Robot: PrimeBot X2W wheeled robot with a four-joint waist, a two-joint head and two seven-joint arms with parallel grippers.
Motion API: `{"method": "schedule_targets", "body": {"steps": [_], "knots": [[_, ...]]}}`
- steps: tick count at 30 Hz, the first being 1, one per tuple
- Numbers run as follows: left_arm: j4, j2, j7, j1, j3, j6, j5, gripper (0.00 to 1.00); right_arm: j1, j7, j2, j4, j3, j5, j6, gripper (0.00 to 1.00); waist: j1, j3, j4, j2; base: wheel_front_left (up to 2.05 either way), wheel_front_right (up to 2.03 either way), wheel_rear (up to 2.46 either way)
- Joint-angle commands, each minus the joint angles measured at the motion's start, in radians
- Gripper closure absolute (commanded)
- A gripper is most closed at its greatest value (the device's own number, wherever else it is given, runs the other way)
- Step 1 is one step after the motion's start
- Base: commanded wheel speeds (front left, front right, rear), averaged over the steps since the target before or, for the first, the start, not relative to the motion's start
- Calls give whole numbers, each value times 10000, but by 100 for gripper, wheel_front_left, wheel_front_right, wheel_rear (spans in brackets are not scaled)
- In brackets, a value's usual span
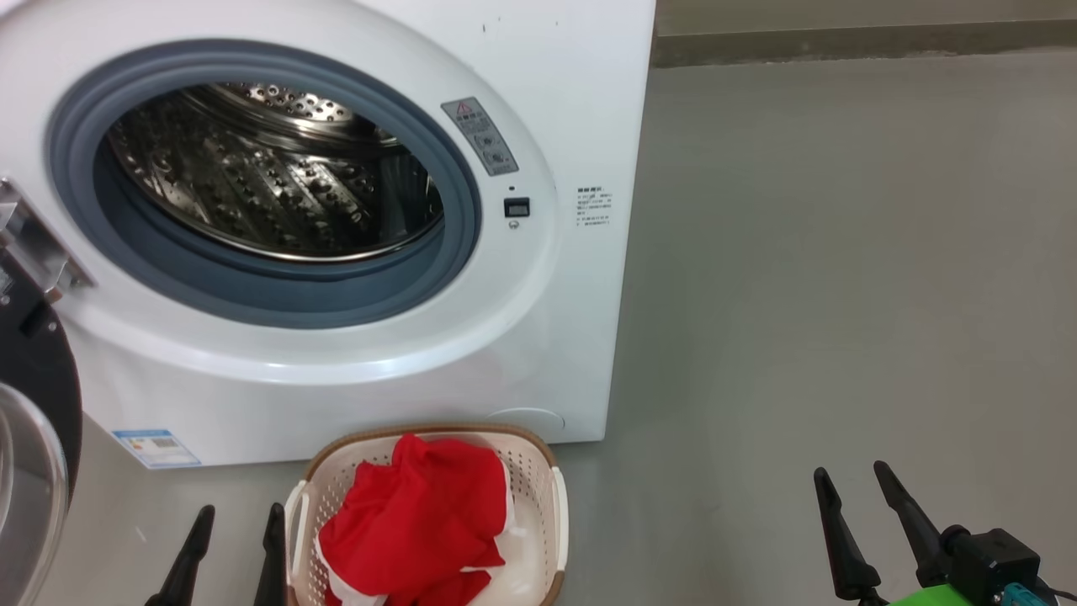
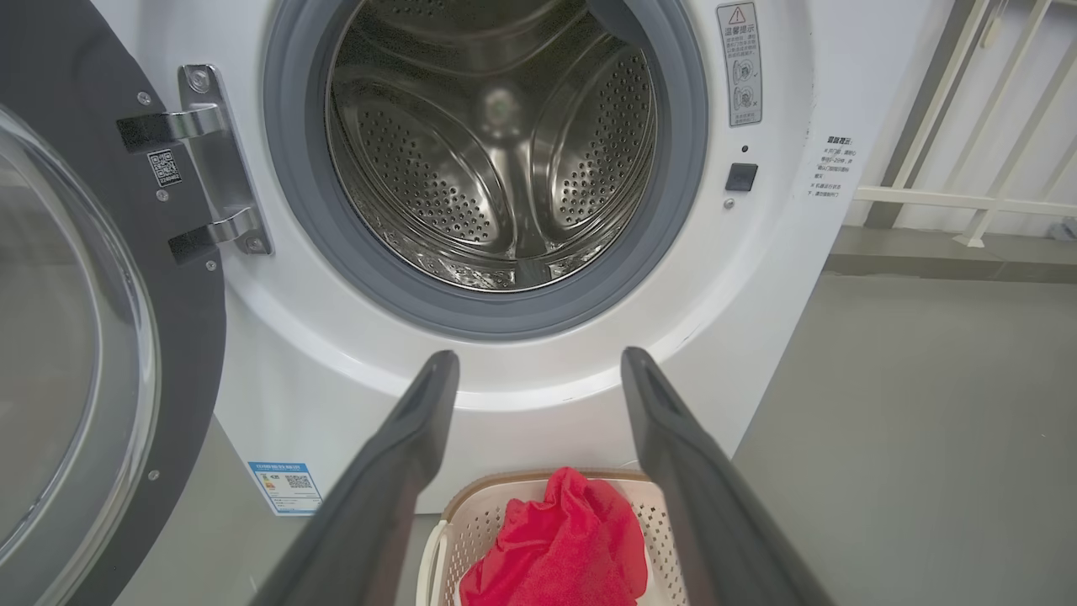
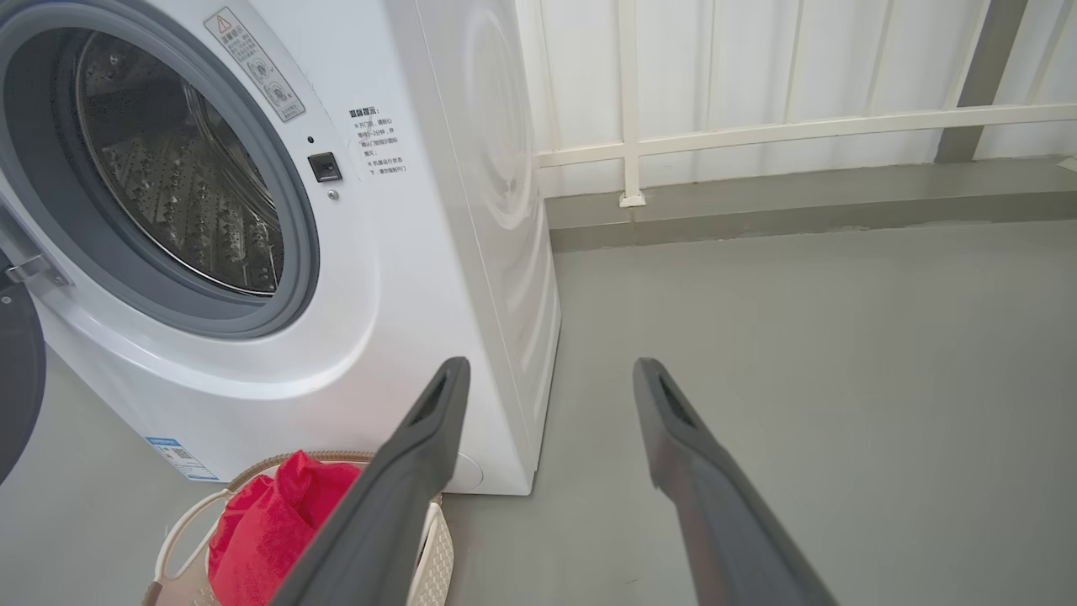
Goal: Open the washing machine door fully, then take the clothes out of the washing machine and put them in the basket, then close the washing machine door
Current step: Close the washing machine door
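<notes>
Bright, even, diffuse light; no hard shadows. Faint soft shade on the smooth grey floor [image 1: 639,471] beside the big white front-loading washing machine [image 1: 353,396]; perforated steel drum [image 2: 496,168] dim inside, flecked with glints; pale sheen across the large round black-rimmed glass door [image 2: 59,337]; soft bright red clothes [image 1: 421,513] saturated, folds flattened. Head view fairly crisp; wrist views bow the machine's straight edges; long dark fingers [image 2: 395,471] of the left hand [image 2: 538,355] slightly soft.
</notes>
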Motion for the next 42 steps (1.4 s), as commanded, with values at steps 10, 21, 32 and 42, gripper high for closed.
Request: {"method": "schedule_targets", "body": {"steps": [10, 21, 32, 42], "knots": [[-364, 69, -51, -226, 435, -54, 63, 0, -264, -63, -132, -288, 198, -108, 48, 0, 0, 58, 41, 0, -115, 115, 0], [-320, 36, -51, -255, 399, -54, 43, 0, -261, -63, -121, -296, 217, -123, 48, 0, 0, 63, 74, 0, -38, 38, 0], [-97, -34, -51, -364, 397, -54, -154, 0, -263, -63, -116, -297, 232, -157, 48, 0, 0, 85, 383, 0, 0, 0, 0], [306, -158, -51, -268, 649, -54, -369, 0, -518, -63, -317, -7, 912, -148, 48, 0, 0, -41, 1634, 0, 0, 0, 0]]}}
